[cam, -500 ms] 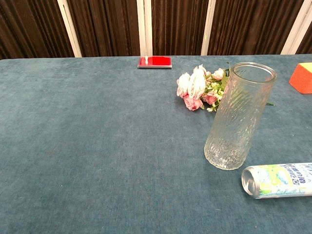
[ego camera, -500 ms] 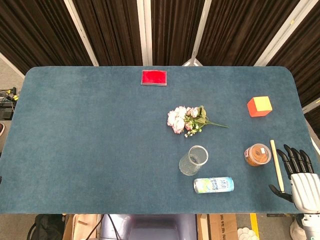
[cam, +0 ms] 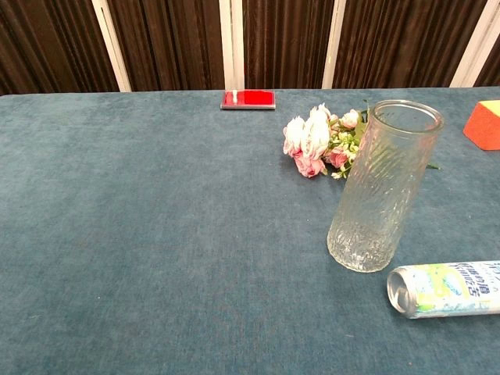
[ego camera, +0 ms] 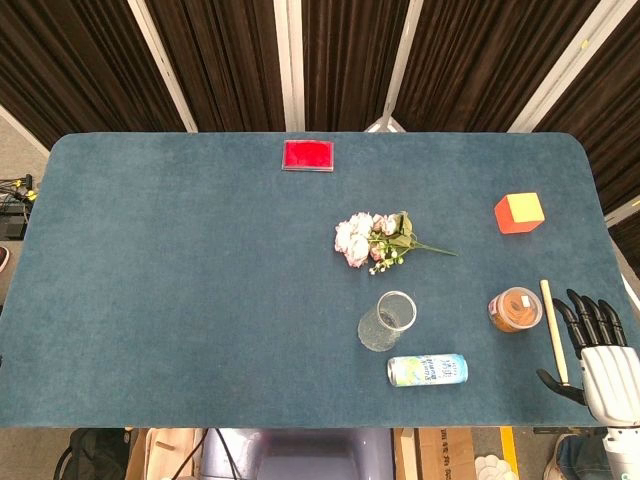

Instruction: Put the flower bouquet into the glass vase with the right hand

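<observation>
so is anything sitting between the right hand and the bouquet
Partly. The right hand is at the table's near right edge, and the clear-lidded jar and wooden stick lie just ahead of it, roughly on the line to the flower bouquet. The glass vase stands nearer than the bouquet, off that line.

The only printing shows on the drink can, lying on its side at about four o'clock from the glass vase. Its label carries blue characters on pale green and white, too small and blurred to read.
</observation>
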`<state>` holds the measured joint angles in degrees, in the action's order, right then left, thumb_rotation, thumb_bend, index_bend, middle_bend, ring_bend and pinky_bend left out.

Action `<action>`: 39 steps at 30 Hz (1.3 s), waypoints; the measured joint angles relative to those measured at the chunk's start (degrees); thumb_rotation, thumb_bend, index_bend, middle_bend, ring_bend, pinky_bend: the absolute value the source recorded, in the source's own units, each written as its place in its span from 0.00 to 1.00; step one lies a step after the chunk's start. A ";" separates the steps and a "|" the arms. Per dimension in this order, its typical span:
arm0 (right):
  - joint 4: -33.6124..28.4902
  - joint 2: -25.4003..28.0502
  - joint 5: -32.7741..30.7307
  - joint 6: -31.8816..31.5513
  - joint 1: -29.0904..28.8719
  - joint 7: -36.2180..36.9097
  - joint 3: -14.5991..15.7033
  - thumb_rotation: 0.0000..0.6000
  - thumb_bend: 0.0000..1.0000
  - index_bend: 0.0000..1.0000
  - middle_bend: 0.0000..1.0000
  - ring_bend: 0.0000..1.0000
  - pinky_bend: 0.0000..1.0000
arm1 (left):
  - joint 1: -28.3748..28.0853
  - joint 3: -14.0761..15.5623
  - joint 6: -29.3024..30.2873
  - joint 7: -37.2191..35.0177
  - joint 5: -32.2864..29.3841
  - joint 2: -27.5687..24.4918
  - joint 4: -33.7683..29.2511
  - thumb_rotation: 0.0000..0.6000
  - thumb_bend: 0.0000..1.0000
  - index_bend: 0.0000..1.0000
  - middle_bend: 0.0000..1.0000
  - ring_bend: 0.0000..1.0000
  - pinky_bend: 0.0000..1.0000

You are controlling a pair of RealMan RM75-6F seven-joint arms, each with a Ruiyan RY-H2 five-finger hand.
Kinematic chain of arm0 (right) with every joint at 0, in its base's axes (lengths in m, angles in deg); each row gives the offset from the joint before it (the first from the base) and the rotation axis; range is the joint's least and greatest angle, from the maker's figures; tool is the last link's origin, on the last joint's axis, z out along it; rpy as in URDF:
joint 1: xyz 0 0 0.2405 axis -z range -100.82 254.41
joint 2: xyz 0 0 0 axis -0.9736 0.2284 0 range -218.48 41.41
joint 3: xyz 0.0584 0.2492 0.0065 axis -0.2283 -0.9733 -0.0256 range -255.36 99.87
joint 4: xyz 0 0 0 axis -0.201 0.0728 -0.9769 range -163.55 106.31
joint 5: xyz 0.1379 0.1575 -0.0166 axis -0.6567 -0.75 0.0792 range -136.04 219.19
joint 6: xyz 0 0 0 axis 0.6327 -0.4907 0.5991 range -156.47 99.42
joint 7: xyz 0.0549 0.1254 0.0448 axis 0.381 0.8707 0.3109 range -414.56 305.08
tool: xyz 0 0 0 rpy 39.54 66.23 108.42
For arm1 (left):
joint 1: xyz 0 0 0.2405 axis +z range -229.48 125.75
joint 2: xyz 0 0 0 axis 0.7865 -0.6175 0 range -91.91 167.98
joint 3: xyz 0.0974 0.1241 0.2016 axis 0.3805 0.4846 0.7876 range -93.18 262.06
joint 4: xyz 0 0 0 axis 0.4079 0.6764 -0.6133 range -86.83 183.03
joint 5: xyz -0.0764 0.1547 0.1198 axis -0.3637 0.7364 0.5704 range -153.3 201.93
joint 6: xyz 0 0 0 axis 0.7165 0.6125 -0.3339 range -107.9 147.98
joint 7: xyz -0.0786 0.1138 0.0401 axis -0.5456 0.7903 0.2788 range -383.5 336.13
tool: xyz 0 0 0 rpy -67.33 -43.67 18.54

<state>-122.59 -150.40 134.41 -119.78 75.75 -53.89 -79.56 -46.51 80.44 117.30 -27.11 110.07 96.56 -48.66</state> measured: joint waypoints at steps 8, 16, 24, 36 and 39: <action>-0.45 0.06 -0.19 1.65 -0.39 -0.65 0.54 1.00 0.11 0.10 0.04 0.03 0.00 | -0.44 -0.29 -0.73 -0.50 -0.27 0.01 0.32 1.00 0.35 0.13 0.00 0.00 0.06; -1.32 0.46 -0.95 1.17 0.08 0.22 0.38 1.00 0.11 0.10 0.04 0.03 0.00 | -0.23 -0.12 -0.11 -0.41 0.19 0.17 0.53 1.00 0.35 0.13 0.00 0.00 0.06; -0.88 0.90 -2.78 4.12 -1.76 7.70 -0.83 1.00 0.11 0.10 0.04 0.03 0.00 | -0.64 -0.23 -0.94 0.55 -0.28 0.52 0.53 1.00 0.35 0.13 0.00 0.00 0.06; -0.09 4.34 -15.70 23.87 -14.40 14.76 -9.38 1.00 0.11 0.10 0.04 0.01 0.00 | -1.60 -0.45 -1.77 3.67 -0.29 1.86 0.01 1.00 0.35 0.13 0.00 0.00 0.06; 0.14 4.32 -19.76 29.77 -18.25 14.30 -11.09 1.00 0.11 0.10 0.04 0.00 0.00 | -1.69 -0.78 -1.76 3.79 -0.76 2.03 -0.03 1.00 0.35 0.13 0.00 0.00 0.06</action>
<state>-122.45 -146.08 114.65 -90.02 57.50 -39.59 -90.65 -48.21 79.66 115.54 -23.32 109.31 98.59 -48.69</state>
